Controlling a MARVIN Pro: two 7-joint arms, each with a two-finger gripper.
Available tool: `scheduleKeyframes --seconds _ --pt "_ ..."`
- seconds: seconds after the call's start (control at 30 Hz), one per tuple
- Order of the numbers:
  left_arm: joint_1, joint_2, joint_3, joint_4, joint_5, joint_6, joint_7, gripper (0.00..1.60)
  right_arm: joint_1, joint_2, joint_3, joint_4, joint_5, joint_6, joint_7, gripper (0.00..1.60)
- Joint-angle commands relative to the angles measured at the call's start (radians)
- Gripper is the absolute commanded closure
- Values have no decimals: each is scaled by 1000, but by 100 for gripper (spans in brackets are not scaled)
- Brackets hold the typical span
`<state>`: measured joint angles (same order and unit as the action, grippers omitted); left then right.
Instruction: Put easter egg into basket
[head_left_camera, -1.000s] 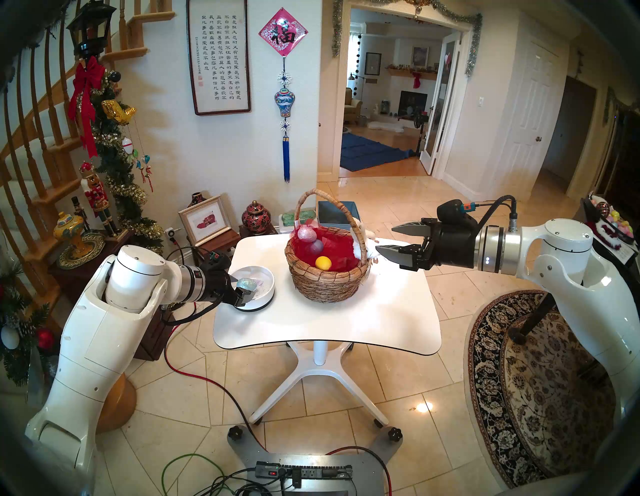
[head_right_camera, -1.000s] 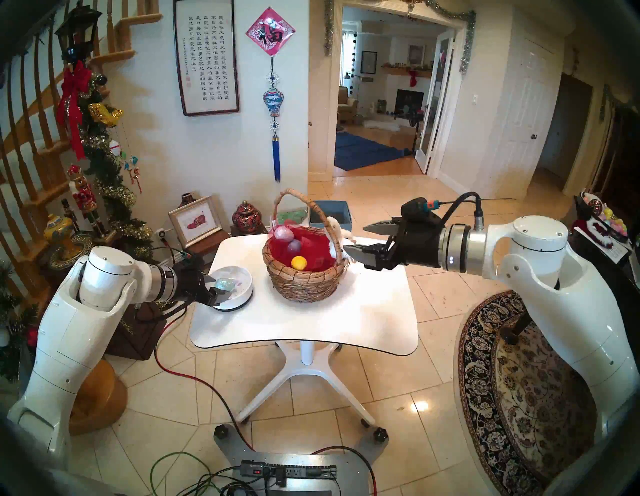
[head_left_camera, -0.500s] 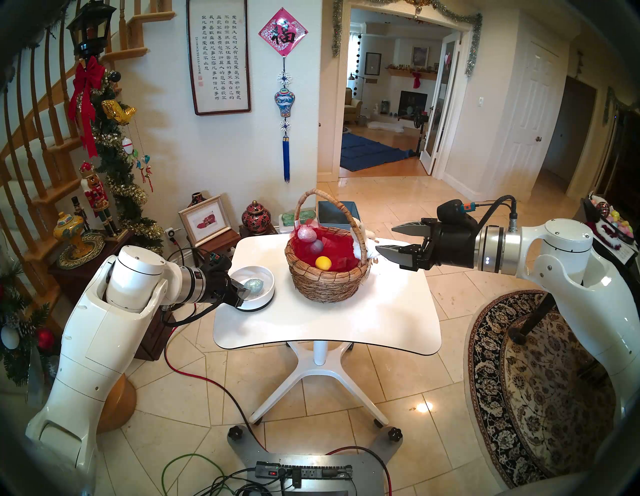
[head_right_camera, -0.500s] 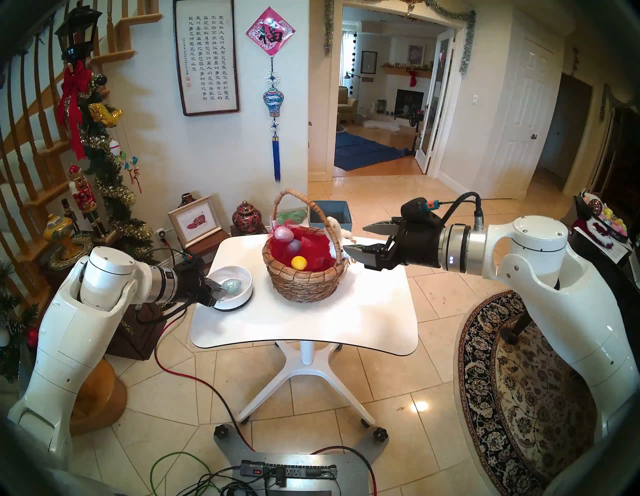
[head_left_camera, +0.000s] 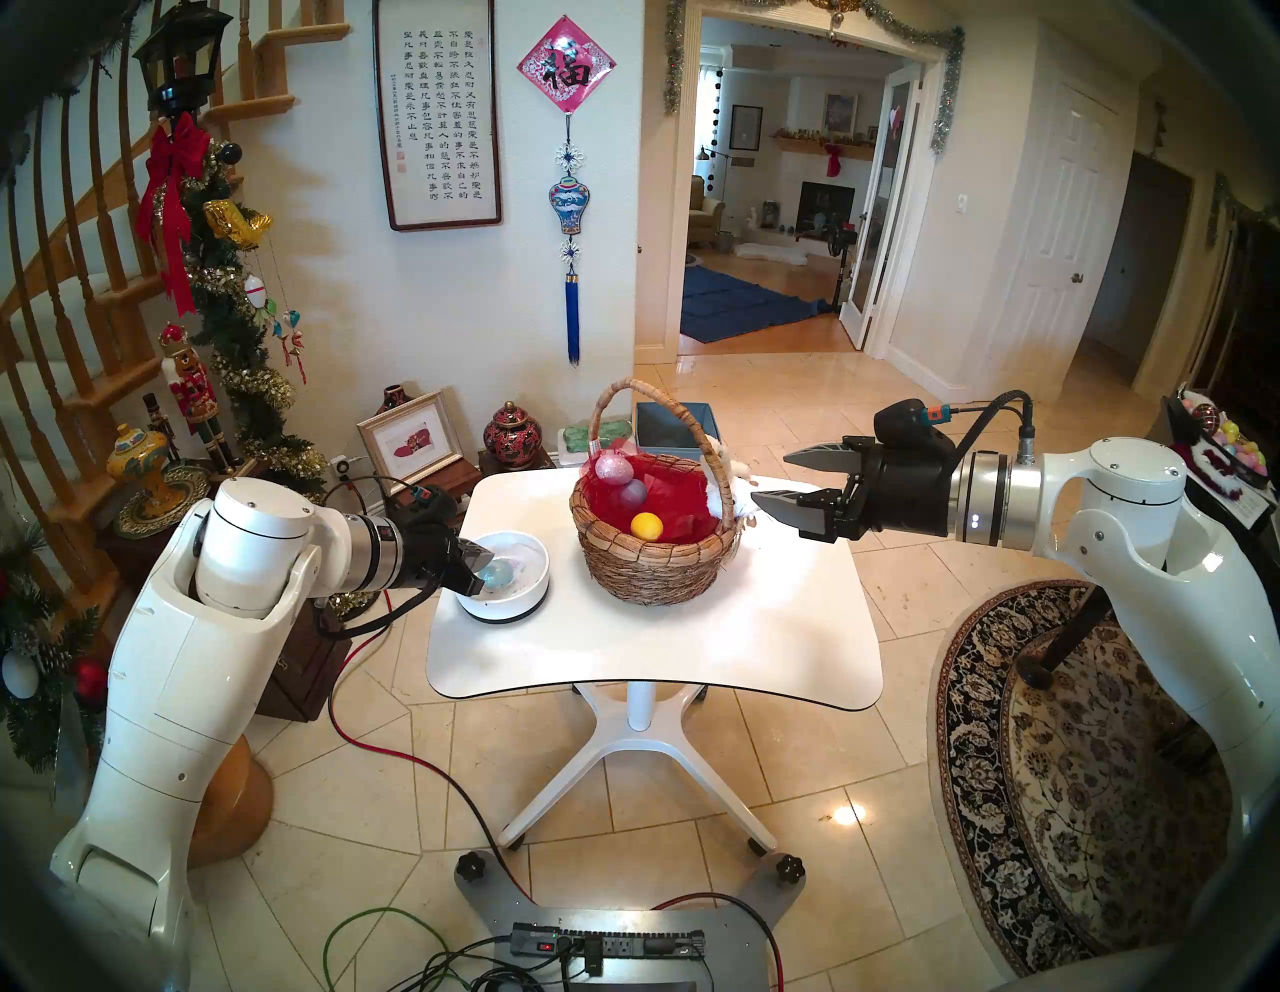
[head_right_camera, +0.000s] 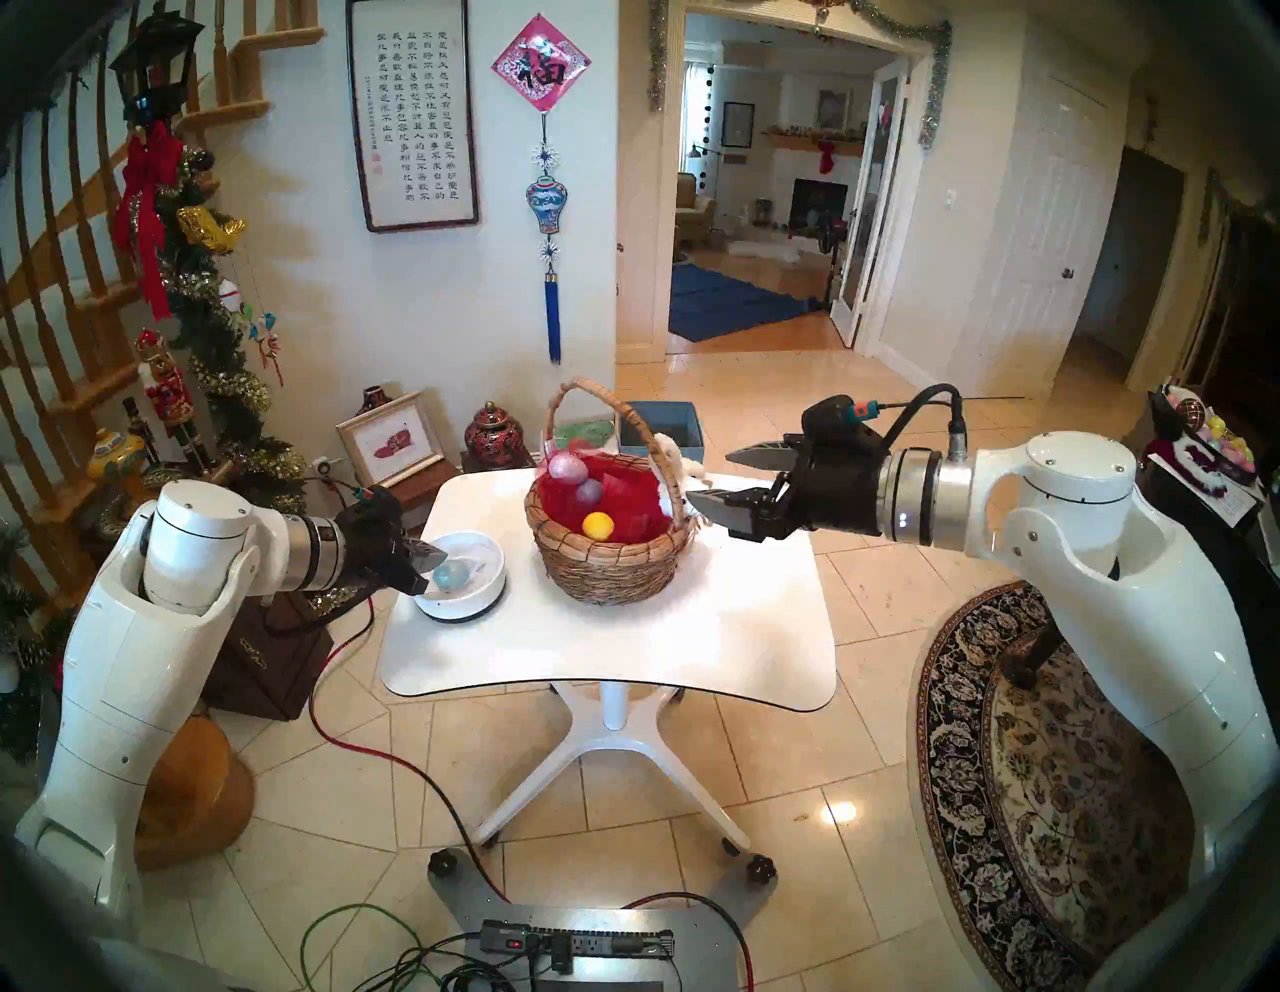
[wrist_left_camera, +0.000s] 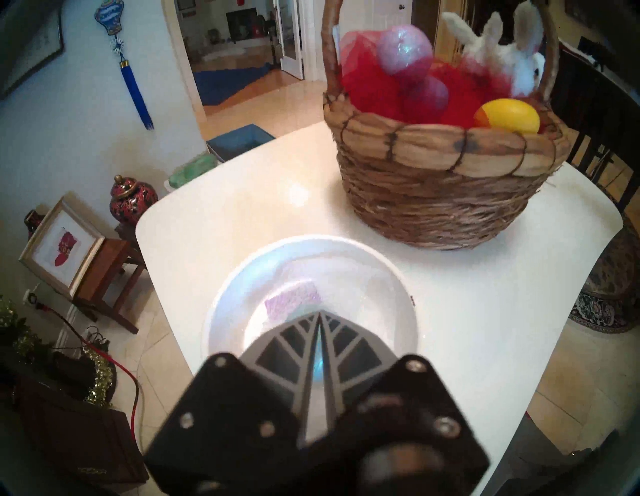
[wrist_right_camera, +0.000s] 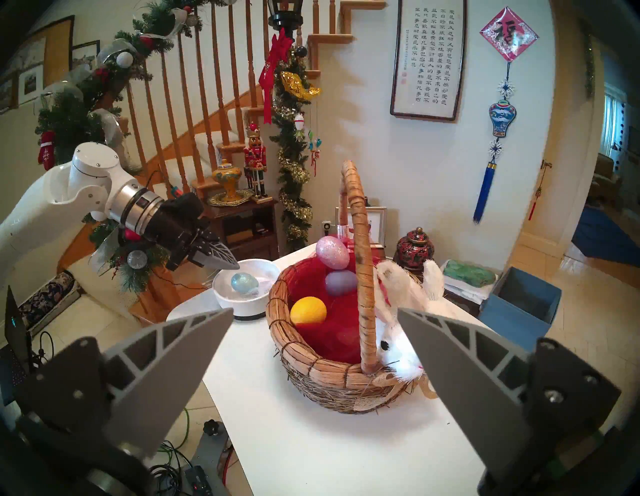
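A white table (head_left_camera: 658, 644) on a tiled floor fills the foreground, its near half bare. On its left edge sits a shallow white bowl (head_left_camera: 537, 590), and in it lies the blue glitter egg (wrist_right_camera: 244, 282), on its side. The left gripper (wrist_right_camera: 232, 265) hangs just above the egg with its jaws pressed together on nothing; in the wrist view only a sliver of blue shows under the fingers. The egg looks light, rigid and probably hollow. Its rounded shell is likely to squirt out of a pinch, though the glitter coat may lend some bite. I judge the best hold to be across the narrow middle, with the jaws spread and lowered astride it inside the bowl wall, then closed gently. Farther back stands the basket (head_left_camera: 651, 561), red-lined, with a yellow egg (head_left_camera: 646, 525), a purple egg (head_left_camera: 632, 493) and a pink egg (head_left_camera: 613, 465) inside and a bunny (wrist_right_camera: 398, 346) on its rim. The right gripper (head_left_camera: 770, 477) waits beside the basket, its jaws spread wide and empty. A blue bin (head_left_camera: 675, 422) sits beyond.
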<state>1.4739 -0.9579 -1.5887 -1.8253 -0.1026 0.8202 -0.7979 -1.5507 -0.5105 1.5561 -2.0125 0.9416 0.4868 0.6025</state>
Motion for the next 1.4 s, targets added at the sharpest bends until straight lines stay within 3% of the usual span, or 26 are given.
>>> scheduleKeyframes --seconds 0.0,0.3,0.5,0.57,1.07,1.37 --pt "1 -1 -19 -26 -6 1 3 100 5 1 6 0 -2 -4 -2 0" --pt "-18 9 21 2 15 -1 2 80 5 2 6 0 -2 -5 -3 0" --pt "-36 19 54 25 38 -12 6 35 5 2 6 0 -2 -5 -3 0" --pt "-41 19 60 34 43 -13 8 28 5 2 6 0 -2 -5 -3 0" --pt "-42 32 78 47 55 -17 10 30 5 3 5 0 -1 -5 -3 0" --pt "-40 39 95 50 63 -18 -4 45 5 3 5 0 -1 -6 -4 0"
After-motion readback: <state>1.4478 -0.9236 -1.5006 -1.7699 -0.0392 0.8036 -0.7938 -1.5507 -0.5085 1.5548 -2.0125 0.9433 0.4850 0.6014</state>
